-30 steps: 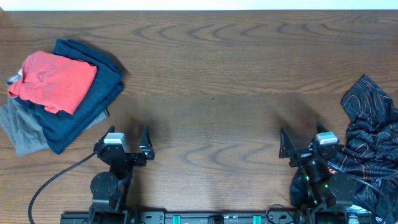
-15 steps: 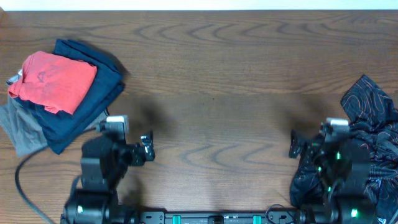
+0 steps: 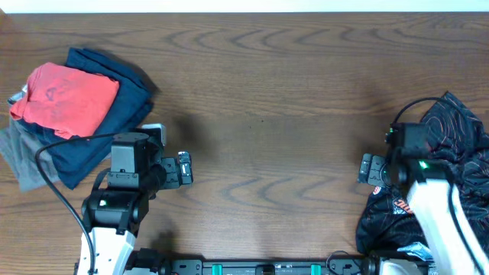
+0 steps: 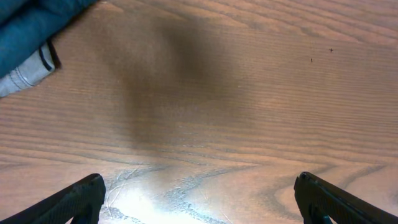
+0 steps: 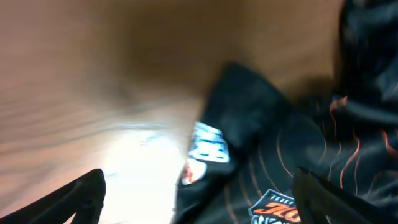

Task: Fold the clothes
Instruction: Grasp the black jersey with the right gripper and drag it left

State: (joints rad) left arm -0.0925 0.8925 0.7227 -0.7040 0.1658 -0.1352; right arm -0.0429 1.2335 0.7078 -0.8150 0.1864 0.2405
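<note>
While hovering wide-fingered beside the crumpled black jersey with orange contour lines [image 3: 464, 143] at the right edge of the wooden table [image 3: 267, 76]: best to pinch one fabric layer with the right gripper [image 3: 368, 169], drag centreward, and hold the left gripper [image 3: 183, 168], equally spread, ready to flatten.

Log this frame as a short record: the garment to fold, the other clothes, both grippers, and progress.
garment to fold: black jersey, crumpled at the right edge of the table
other clothes: red shirt on a navy garment, with a grey garment beneath, at far left
left gripper: open, empty, over bare wood near the navy garment
right gripper: open, empty, at the jersey's edge; wrist view blurred
progress: folding not yet begun
</note>
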